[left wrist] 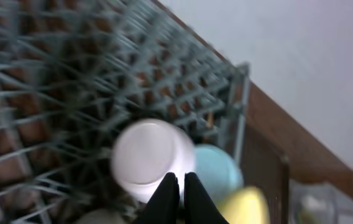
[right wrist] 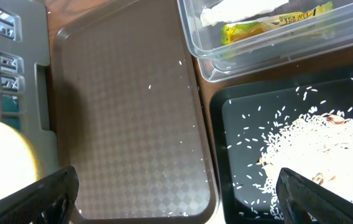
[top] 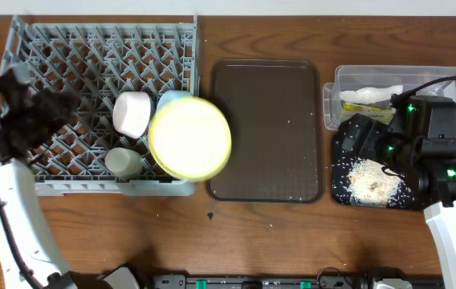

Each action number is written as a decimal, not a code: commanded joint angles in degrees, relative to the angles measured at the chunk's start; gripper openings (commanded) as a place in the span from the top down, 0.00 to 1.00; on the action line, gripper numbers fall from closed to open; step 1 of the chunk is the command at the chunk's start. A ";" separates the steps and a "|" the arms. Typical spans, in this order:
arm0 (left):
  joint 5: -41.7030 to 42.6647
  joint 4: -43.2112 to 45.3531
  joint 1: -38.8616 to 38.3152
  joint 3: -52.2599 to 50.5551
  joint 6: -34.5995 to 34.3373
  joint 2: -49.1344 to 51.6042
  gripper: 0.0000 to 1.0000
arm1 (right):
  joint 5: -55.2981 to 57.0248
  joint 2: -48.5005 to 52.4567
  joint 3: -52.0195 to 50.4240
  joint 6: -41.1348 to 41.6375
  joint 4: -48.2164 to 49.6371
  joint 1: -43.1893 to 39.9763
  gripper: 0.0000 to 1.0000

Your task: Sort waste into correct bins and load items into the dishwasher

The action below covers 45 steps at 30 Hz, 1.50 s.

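The grey dish rack (top: 67,56) holds a white bowl (top: 132,114), a light blue bowl (top: 173,99), a small white cup (top: 123,162) and the yellow plate (top: 189,138), which leans at its right edge. My left gripper (top: 66,104) is shut and empty above the rack, left of the white bowl (left wrist: 148,155). My right gripper (right wrist: 176,199) is open and empty over the seam between the brown tray and the black tray (top: 337,197). The rice (top: 372,181) lies in the black tray. The clear tub (top: 372,74) holds the wrapper (right wrist: 270,25) and paper strip (right wrist: 238,9). The chopsticks are out of view.
The dark brown serving tray (top: 266,128) lies between the rack and the bins, with a few stray rice grains on it. Bare wooden table runs along the front. The right arm's body (top: 441,152) covers part of the tub and black tray.
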 commanded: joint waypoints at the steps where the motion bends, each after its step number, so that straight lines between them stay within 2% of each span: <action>1: 1.09 -0.79 2.08 -0.11 1.66 -0.48 0.93 | -0.39 -0.28 0.31 0.63 0.11 -0.22 0.01; 2: 1.97 -1.18 1.81 -0.11 1.66 -0.48 0.92 | -0.39 -0.28 0.31 0.63 0.13 -0.22 0.01; 4: 3.28 -2.27 0.35 -0.11 1.66 -0.48 0.83 | 0.13 -0.28 0.31 0.66 0.20 -0.22 0.01; 5: 4.22 -3.34 -1.09 -0.11 1.66 -0.50 0.83 | 0.44 -0.28 0.31 0.63 0.26 -0.22 0.01; 11: 3.80 -8.85 -11.89 -0.11 4.17 -0.50 0.57 | 0.42 -0.28 0.31 0.63 0.31 -0.22 0.01; 12: 3.56 -9.42 -13.94 -0.11 4.17 -0.50 0.55 | 0.42 -0.28 0.31 0.63 0.31 -0.22 0.01; 15: 3.10 -10.73 -20.33 -0.11 4.17 -0.50 0.56 | 0.42 -0.28 0.31 0.63 0.31 -0.22 0.01; 20: -2.43 -15.26 -30.27 -0.11 4.17 -0.50 0.56 | 0.42 -0.28 0.31 0.63 0.28 -0.22 0.01; 24: -12.55 -19.63 -40.81 -0.15 3.96 -0.33 0.55 | 0.39 -0.28 0.31 0.66 0.33 -0.22 0.01; 28: -16.22 -19.30 -49.16 -1.88 -1.40 1.22 0.54 | 0.39 -0.28 0.31 0.66 0.33 -0.22 0.01; 31: -18.14 -18.03 -53.51 -4.11 -8.39 4.20 0.54 | 0.37 -0.28 0.31 0.66 0.28 -0.22 0.01; 38: -12.02 -12.96 -58.07 -6.84 -15.80 15.06 0.49 | 0.35 -0.28 0.31 0.66 0.07 -0.22 0.01; 45: -6.23 -9.29 -62.20 -6.86 -16.50 23.08 0.49 | 0.37 -0.28 0.31 0.66 -0.11 -0.22 0.01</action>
